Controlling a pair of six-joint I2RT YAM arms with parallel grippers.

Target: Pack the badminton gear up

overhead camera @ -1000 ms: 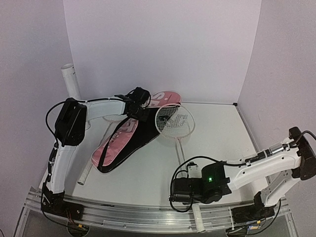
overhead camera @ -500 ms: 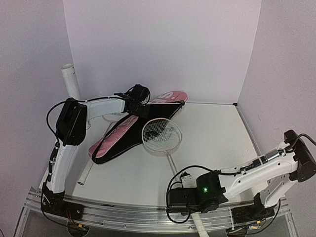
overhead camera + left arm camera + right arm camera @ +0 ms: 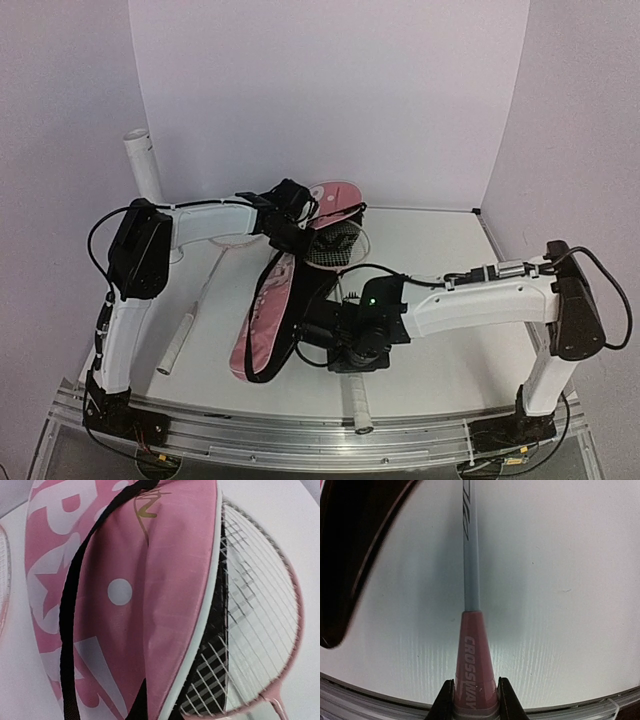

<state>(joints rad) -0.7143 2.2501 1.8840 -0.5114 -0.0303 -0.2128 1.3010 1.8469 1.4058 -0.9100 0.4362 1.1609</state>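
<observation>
1. One pink racket bag (image 3: 272,310) lies across the table (image 3: 440,250). It is soft and floppy, with its black strap (image 3: 70,645) trailing. The mouth needs holding up or the fabric will sag shut. Only a racket head shows inside it.
2. Next, the held racket (image 3: 335,243) is light, with a stiff frame on a thin, whippy shaft. Its strings could snag on the bag's edge. Its head sits partly under the bag's flap and its handle points to the near edge. The pink cone above the grip looks like the best hold for steering.
3. Left of the bag, the second racket (image 3: 197,305) lies flat on the table, outside the bag, with its head under the left arm. Its white handle is the sensible place to take hold.
4. At the far left stands the white tube (image 3: 143,165), upright. Whether it holds shuttlecocks cannot be seen.
5. On the cone, the right tool (image 3: 475,702) is clamped, one finger on either side.
6. At the bag's mouth, the left tool (image 3: 288,215) is closed, apparently pinching the edge. Its fingertips are visible.
</observation>
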